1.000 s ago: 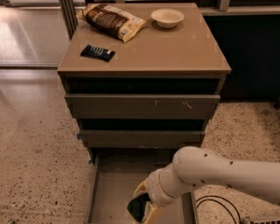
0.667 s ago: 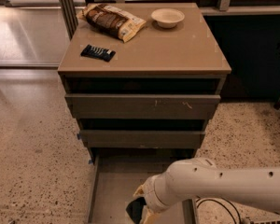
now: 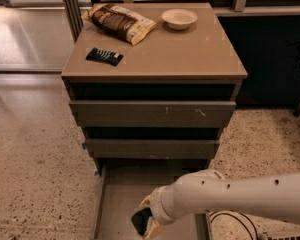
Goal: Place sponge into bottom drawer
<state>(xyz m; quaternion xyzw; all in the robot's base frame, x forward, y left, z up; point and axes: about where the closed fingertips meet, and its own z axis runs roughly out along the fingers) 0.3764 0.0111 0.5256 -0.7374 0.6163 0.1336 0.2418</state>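
Note:
The bottom drawer (image 3: 117, 196) is pulled out toward the camera, showing a flat bare floor and thin side walls. My gripper (image 3: 146, 219) is at the end of the white arm that comes in from the right, low over the drawer's front half. It is shut on the sponge (image 3: 139, 220), which shows as a dark block between the pale yellowish fingertips (image 3: 153, 230). The sponge sits inside the drawer's outline. I cannot tell if it touches the floor.
Two plain-fronted drawers (image 3: 152, 113) sit slightly open above. On the cabinet top lie a flat black-wrapped bar (image 3: 104, 56), a snack bag (image 3: 120, 22) and a small white bowl (image 3: 179, 18). A black cable (image 3: 230, 221) loops on the speckled floor at right.
The white forearm has swung lower and further left across the view. The gripper with the sponge has stayed over the front of the drawer, shifting only slightly left.

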